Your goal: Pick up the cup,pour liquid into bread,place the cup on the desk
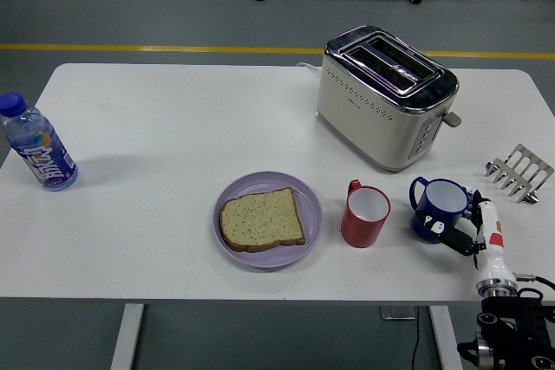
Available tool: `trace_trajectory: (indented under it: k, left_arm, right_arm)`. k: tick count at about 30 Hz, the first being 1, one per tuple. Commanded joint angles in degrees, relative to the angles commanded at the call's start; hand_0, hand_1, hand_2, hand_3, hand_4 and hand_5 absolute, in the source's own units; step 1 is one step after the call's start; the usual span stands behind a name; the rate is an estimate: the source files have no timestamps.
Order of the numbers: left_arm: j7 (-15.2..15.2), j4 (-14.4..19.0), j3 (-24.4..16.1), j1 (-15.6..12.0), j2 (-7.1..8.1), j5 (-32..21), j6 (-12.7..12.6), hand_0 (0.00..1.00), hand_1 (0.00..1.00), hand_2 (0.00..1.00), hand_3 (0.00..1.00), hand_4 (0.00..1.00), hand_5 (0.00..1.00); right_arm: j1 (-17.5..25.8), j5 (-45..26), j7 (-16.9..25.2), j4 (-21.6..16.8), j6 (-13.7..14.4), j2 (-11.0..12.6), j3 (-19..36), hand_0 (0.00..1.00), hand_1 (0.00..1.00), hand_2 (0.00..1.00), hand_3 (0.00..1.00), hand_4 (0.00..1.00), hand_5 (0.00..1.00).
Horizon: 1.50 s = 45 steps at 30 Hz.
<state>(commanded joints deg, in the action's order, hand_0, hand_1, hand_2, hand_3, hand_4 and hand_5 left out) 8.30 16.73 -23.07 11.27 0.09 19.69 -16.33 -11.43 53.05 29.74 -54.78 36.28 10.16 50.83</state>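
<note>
A blue cup point(436, 207) stands upright on the white table point(173, 127) at the front right, its handle pointing left. My right hand point(460, 233) comes up from the lower right corner, and its black fingers point(447, 230) curl against the cup's lower right side. A red cup point(365, 213) stands just left of the blue one. Further left, a slice of bread point(262, 219) lies flat on a purple plate point(310, 199). No left arm shows in this view.
A cream toaster point(386, 97) stands behind the two cups. A metal toast rack point(519, 172) sits near the right edge, close to my hand. A blue-capped water bottle point(36, 146) stands at the far left edge.
</note>
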Motion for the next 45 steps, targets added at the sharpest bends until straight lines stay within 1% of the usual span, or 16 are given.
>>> trace_trajectory:
  k: [29, 45]
  left_arm:
    - [0.0, 0.01, 0.06, 0.13, -0.04, -0.12, 0.02, 0.68, 0.681, 0.689, 0.54, 0.251, 0.998]
    - [0.42, 0.01, -0.64, -0.08, -0.09, 1.08, 0.09, 0.68, 0.68, 0.689, 0.539, 0.251, 0.998]
  right_arm:
    - [-0.66, -1.99, 0.67, 2.68, -0.16, -0.22, 0.2, 0.397, 0.314, 0.443, 0.452, 0.722, 0.016]
    - [-0.52, -1.79, 0.57, 3.32, -0.57, -0.19, -0.33, 0.4, 0.324, 0.447, 0.458, 0.725, 0.021]
